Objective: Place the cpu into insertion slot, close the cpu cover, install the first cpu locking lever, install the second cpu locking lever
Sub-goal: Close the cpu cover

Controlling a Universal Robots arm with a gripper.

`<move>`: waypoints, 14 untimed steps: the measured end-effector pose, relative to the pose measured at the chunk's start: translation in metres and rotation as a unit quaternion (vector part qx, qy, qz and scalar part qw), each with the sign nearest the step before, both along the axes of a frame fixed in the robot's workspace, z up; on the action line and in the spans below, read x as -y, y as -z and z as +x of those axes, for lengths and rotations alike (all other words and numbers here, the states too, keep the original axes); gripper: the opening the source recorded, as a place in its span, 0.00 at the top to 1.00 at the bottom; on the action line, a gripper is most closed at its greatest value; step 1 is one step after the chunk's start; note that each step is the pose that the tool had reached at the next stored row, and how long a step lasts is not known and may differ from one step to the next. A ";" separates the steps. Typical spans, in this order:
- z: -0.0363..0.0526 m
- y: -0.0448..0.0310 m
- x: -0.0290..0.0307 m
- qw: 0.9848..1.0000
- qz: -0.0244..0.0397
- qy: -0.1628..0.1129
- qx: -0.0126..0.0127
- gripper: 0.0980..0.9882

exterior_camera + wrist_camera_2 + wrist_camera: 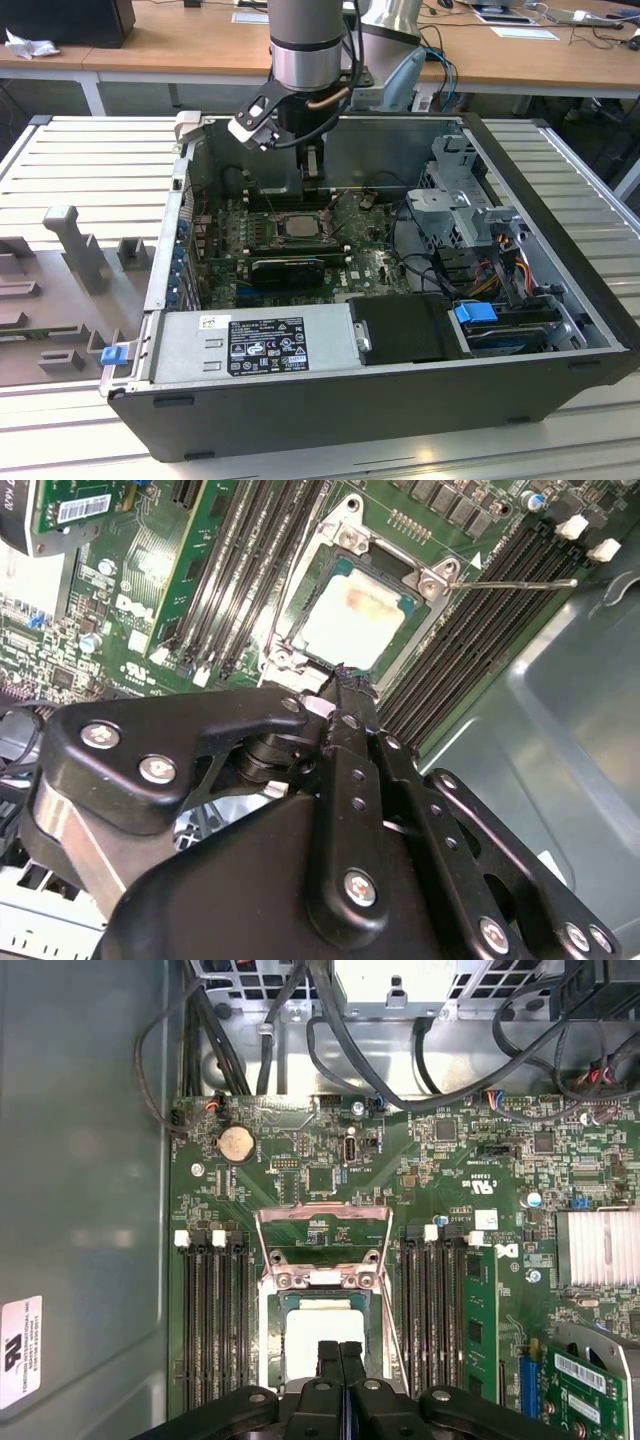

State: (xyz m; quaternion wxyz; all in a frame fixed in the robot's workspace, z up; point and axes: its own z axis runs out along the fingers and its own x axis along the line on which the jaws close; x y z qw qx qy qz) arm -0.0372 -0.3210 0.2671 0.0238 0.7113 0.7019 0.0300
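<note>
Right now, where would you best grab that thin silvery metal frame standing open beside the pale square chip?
Probably by the free bar of the thin silvery metal cover frame, the edge farthest from its hinge next to the pale square chip. The frame stands tilted open, leaving that thin bar exposed, so come from above and pinch across it.

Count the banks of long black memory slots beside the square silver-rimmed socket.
2, flanking the socket: one bank nearer the grey case wall, the other beside a green memory card. The gripper hides their ends.
</note>
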 end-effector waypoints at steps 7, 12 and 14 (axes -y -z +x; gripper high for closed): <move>0.0106 -0.0004 0.0000 1.000 0.000 0.000 -0.007 0.99; 0.0163 -0.0004 0.0000 1.000 0.000 0.000 -0.009 0.99; 0.0179 -0.0004 0.0000 1.000 0.000 0.000 -0.009 0.99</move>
